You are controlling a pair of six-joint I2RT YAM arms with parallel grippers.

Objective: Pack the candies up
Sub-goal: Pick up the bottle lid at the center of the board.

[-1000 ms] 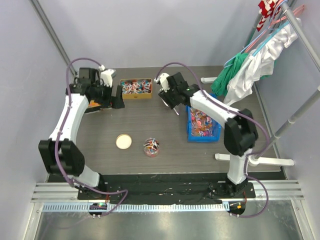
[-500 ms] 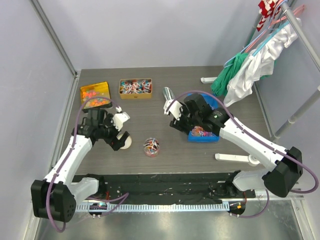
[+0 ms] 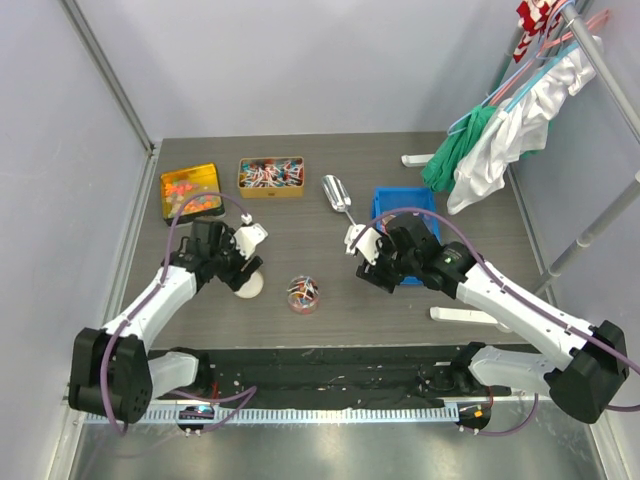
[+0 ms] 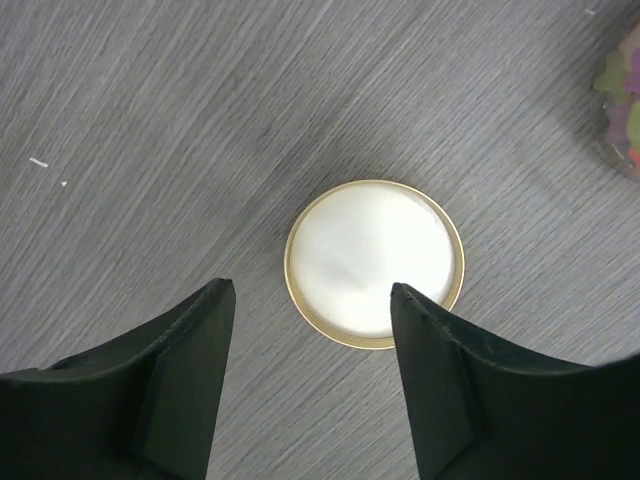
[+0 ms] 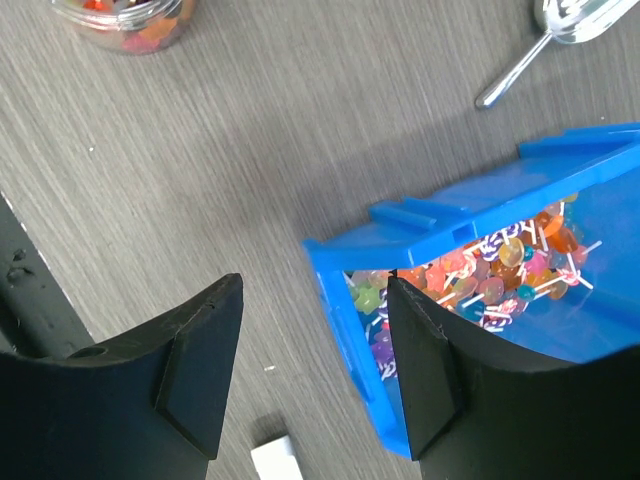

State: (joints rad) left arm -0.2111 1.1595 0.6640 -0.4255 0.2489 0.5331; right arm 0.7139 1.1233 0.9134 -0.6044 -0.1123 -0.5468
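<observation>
No writing, label, brand or number could be read in any view. The white lid [image 4: 374, 262] showed a plain face. The candies [image 5: 495, 272] in the blue bin [image 5: 470, 205], at about three o'clock on the bench [image 3: 300, 228], perhaps carried print on their wrappers, but it was too small to tell.

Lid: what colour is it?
The lid is white with a gold rim, best seen in the left wrist view.

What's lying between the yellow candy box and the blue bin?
A silver scoop lies between the yellow candy box and the blue bin, touching neither. The top view shows it best.
</observation>
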